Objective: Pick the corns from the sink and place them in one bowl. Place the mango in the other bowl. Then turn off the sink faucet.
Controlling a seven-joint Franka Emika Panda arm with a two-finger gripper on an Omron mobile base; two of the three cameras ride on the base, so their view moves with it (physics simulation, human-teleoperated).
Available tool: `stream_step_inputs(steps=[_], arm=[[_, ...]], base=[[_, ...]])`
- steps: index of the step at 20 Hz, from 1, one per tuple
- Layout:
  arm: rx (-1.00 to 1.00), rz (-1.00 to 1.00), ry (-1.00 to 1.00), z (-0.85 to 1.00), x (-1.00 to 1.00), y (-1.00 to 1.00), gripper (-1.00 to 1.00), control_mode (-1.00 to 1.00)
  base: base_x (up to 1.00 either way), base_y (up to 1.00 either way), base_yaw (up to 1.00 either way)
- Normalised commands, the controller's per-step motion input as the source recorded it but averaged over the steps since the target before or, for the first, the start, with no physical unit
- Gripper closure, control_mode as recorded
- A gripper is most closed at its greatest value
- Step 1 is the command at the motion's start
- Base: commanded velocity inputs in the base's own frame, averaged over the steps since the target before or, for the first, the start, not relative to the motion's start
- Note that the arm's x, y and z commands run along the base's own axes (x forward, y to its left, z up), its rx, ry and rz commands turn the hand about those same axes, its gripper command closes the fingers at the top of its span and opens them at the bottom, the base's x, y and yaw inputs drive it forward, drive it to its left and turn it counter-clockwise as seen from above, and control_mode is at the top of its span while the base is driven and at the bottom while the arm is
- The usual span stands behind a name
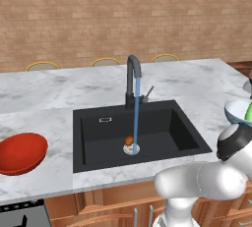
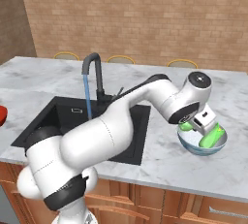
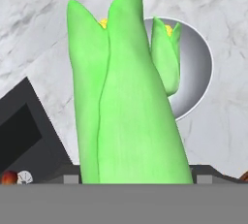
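Our claw [image 2: 207,130] hangs right over the pale white-blue bowl [image 2: 202,146], which stands on the marble counter [image 2: 160,162] to the right of the sink [image 2: 58,121]. In the hand view a big green corn cob [image 3: 128,116] rises straight up from between our fingertips, its husk tip pointing away from us and a bit of yellow showing at the top. We see the jaws standing partly apart with this cob between them, so we read the claw as clamped on it. In the right base view the same cob slants down from the claw into the bowl.

Just beyond the held cob, a second corn cob [image 3: 165,56] already lies inside the bowl, green with yellow at its far end. Whether the two cobs touch, we cannot tell.

Well away from the claw, to its left, lies the black sink. The mango [image 1: 129,140] sits on the sink floor just beside the round silver drain [image 1: 131,149]. The dark gooseneck faucet [image 1: 132,76] stands at the back edge of the sink, and a blue stream of water [image 1: 136,115] falls from its spout to the drain; its thin lever handle [image 1: 147,93] sticks out to the side.

Farthest from the claw, beyond the sink on the left stretch of counter, stands the wide red bowl [image 1: 20,153].
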Motion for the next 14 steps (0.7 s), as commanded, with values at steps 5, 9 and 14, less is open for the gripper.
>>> stream_step_inputs(steps=[5, 9, 14], arm=[[0.0, 0.0, 0.0, -0.25, 0.35, -0.21, 1.0, -1.0], [0.0, 0.0, 0.0, -0.26, 0.37, -0.18, 1.0, -1.0], [0.0, 0.0, 0.0, -0.15, 0.22, -0.17, 1.0, -1.0]], base=[[0.0, 0.0, 0.0], [0.0, 0.0, 0.0], [0.0, 0.0, 0.0]])
